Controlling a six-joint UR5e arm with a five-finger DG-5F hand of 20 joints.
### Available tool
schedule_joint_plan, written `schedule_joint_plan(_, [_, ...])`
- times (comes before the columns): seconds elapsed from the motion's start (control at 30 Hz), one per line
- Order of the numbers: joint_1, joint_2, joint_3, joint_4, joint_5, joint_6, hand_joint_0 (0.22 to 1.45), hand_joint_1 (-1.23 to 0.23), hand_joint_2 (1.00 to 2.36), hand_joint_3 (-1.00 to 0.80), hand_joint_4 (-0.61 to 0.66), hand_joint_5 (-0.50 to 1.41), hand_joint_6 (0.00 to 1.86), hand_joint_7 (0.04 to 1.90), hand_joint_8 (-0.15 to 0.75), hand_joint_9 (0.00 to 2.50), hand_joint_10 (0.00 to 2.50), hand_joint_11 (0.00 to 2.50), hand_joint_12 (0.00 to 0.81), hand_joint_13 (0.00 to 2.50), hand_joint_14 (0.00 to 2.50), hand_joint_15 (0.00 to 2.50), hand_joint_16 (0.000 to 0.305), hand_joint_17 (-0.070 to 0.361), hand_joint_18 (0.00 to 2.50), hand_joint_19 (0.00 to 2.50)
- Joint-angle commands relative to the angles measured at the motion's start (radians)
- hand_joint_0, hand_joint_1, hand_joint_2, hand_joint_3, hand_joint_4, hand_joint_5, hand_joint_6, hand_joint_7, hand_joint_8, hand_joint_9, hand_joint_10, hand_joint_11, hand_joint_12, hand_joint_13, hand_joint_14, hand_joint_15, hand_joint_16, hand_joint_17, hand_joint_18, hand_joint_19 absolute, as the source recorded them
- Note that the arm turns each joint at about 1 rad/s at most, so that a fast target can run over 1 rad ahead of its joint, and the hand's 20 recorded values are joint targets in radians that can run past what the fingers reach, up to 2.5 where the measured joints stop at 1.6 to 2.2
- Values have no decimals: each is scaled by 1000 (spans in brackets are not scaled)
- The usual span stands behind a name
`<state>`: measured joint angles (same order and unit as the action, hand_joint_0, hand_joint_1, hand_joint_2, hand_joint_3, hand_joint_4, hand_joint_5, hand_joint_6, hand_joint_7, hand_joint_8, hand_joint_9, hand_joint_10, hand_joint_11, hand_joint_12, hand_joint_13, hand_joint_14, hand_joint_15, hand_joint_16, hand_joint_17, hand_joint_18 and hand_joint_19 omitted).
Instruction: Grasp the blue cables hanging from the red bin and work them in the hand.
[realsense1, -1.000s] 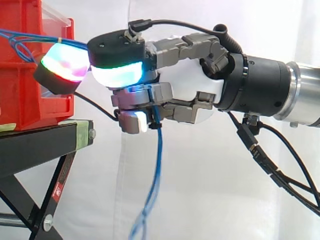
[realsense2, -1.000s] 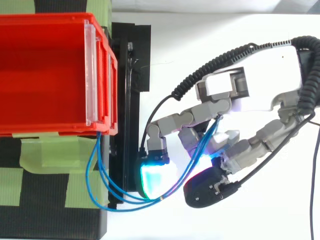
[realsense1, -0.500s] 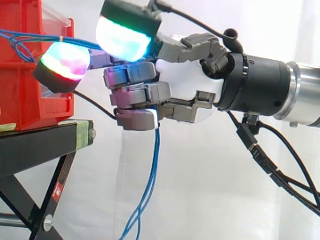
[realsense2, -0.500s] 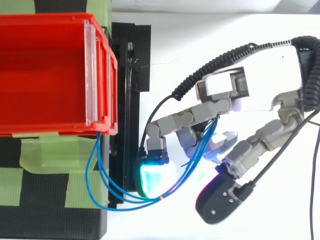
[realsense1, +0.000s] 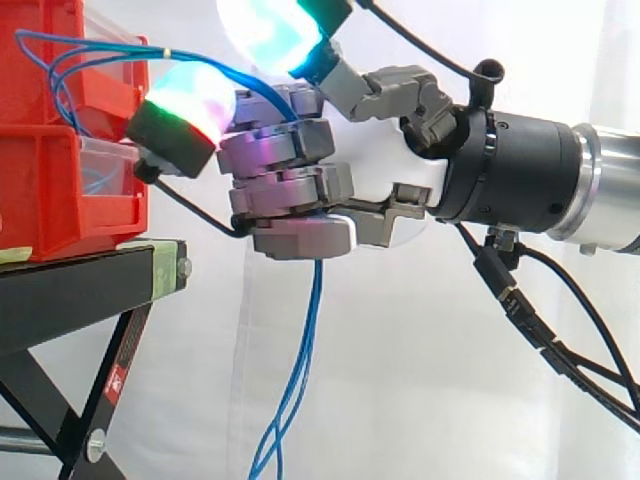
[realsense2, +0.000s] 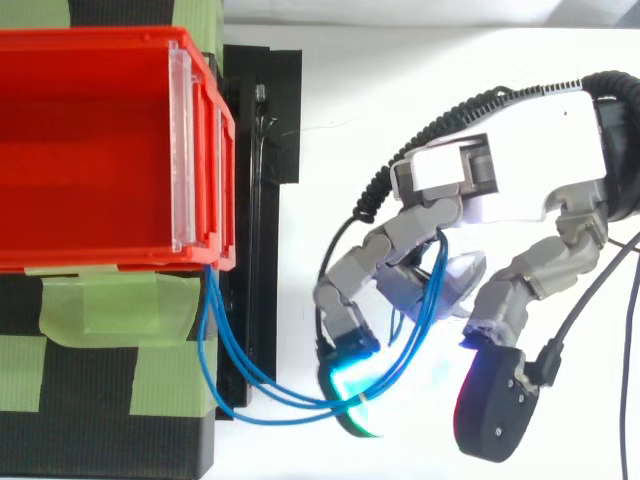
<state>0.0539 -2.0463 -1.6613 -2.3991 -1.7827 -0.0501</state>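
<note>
Since half a second ago we see the hand tilt its outstretched finger upward and draw back from the bin, lifting the blue cables into a raised arc over the bin's rim, while the thumb swings farther out from the fingers. Behind everything hangs the white curtain. Before it stands the black stand, patched with green tape, and on its top sits the red bin with a clear strip along its front wall. To the bin's right, in the side view, the hand comes in level, its lower fingers curled tightly into the palm and closed round the cables. From the bin's front corner the cables loop out over the stand's edge, run across the glowing green and red pad of the outstretched finger, pass into the curled fingers and hang below them in loose strands. We see the thumb's cyan pad raised above the fingers, apart from the cables.
</note>
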Motion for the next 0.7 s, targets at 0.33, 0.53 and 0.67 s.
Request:
schedule_joint_plan(0.33, [0, 0, 0, -6, 0, 3, 845, -595, 1005, -874, 241, 438, 105, 1317, 366, 713, 2500, 1965, 421, 838, 2500, 1569, 47, 107, 1349, 1316])
schedule_joint_plan(0.53, [1, 0, 0, -14, 46, -5, 801, -568, 1000, -993, 266, 396, 75, 1319, 377, 694, 2500, 1957, 423, 828, 2500, 1566, 50, 113, 1336, 1240])
schedule_joint_plan(0.67, [11, 0, 0, -41, 318, -7, 797, -566, 1000, -999, 272, 394, 75, 1315, 372, 688, 2500, 1942, 426, 826, 2500, 1556, 50, 113, 1334, 1228])
